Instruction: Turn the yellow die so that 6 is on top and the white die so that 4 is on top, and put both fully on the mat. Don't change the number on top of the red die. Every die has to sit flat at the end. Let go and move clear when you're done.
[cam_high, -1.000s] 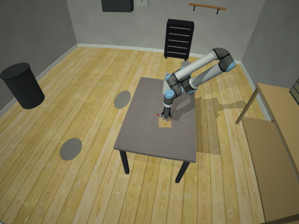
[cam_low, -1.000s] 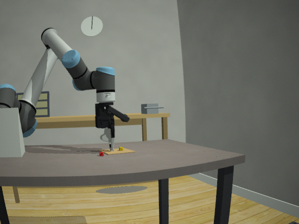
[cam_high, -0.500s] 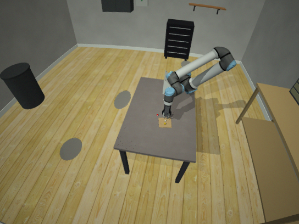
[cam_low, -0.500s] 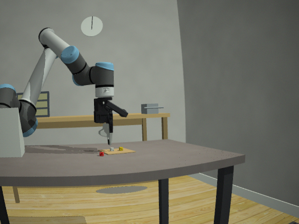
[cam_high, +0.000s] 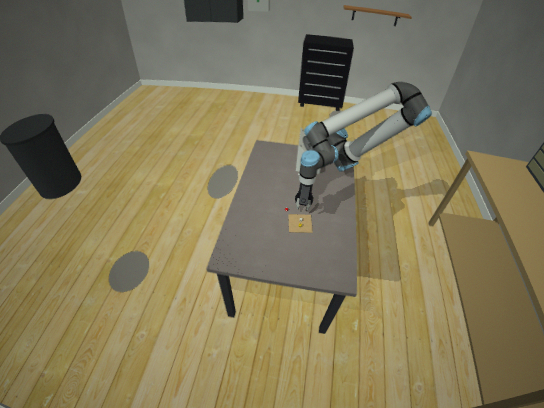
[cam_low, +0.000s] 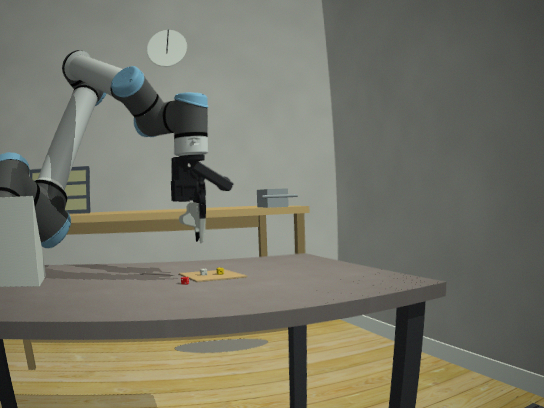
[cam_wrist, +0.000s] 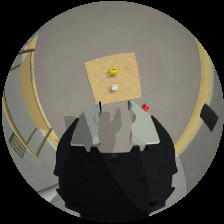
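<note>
The end effector (cam_high: 303, 207) (cam_low: 199, 239) (cam_wrist: 114, 101) is hanging above the bench (cam_high: 280, 250) (cam_low: 300, 295) (cam_wrist: 165, 55), pointing downward, its fingers standing apart with nothing between them. It is open and touching none of the dice.

The tan square mat (cam_high: 306, 229) (cam_low: 227, 275) (cam_wrist: 129, 65) is lying on the bench, and two dice are resting fully within its edges. The white die (cam_high: 301, 219) (cam_low: 203, 272) (cam_wrist: 114, 87) is sitting nearer the end effector, lower than the fingertips and, in the wrist view, just beyond the gap between them. The yellow die (cam_high: 300, 225) (cam_low: 220, 271) (cam_wrist: 113, 71) is sitting farther out in the same direction, near the white one but apart from it. Both are appearing to rest flat on the mat. Their top faces are showing dark pips, too small here for a sure count.

The red die (cam_high: 286, 209) (cam_low: 185, 281) (cam_wrist: 145, 107) is lying off the mat, directly on the bench, near one of the mat's corners. In the wrist view it is showing to the right of the fingertips, outside the space between them; in the exterior view it is sitting well below the end effector. Its top number is too small to read.

In the exterior view, a clear space is separating the fingertips from the dice and the mat beneath.
</note>
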